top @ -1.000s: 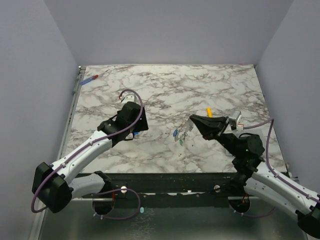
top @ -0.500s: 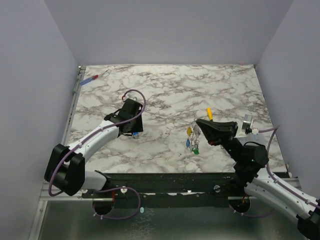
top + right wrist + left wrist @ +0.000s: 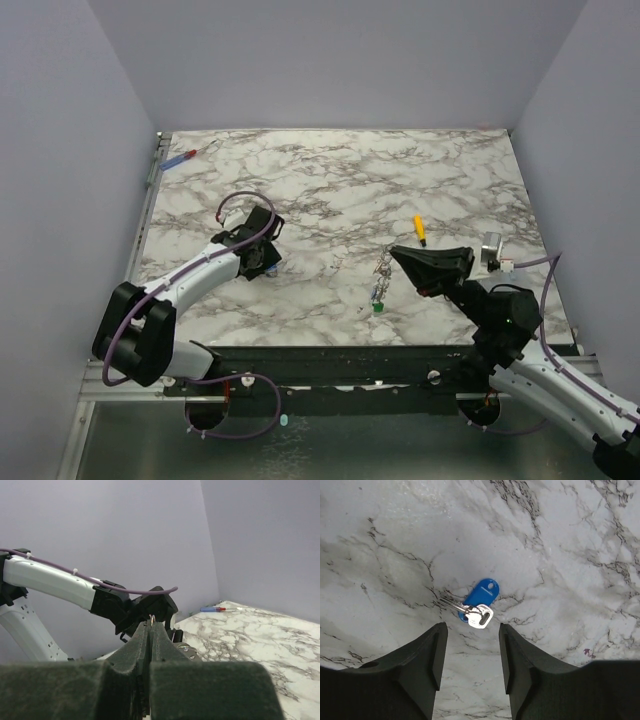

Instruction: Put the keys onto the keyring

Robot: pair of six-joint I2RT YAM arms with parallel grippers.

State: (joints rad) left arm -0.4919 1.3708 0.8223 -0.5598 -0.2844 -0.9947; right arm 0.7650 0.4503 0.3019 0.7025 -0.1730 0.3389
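Closest to us, our right tool (image 3: 395, 252) was squeezed shut on something thin. We took that thin thing for the keyring (image 3: 385, 266). A bunch of keys (image 3: 380, 290) hung below it, over the counter (image 3: 330, 170), with a green tag at the bottom. We could not tell if they touched the counter. If the squeeze slipped, the ring could drop and the keys could slide off.

Over on the left, our left tool (image 3: 471, 632) was half open and held nothing. The blue key (image 3: 477, 605) lay flat on the counter just past its tips. That key was thin and flat, so the tips could scrape over it or push it away. They could also pinch only the tag, and then the key would swing crooked.

A little further back lay the yellow screwdriver (image 3: 419, 230), near the ring. A careless swing could bump it.
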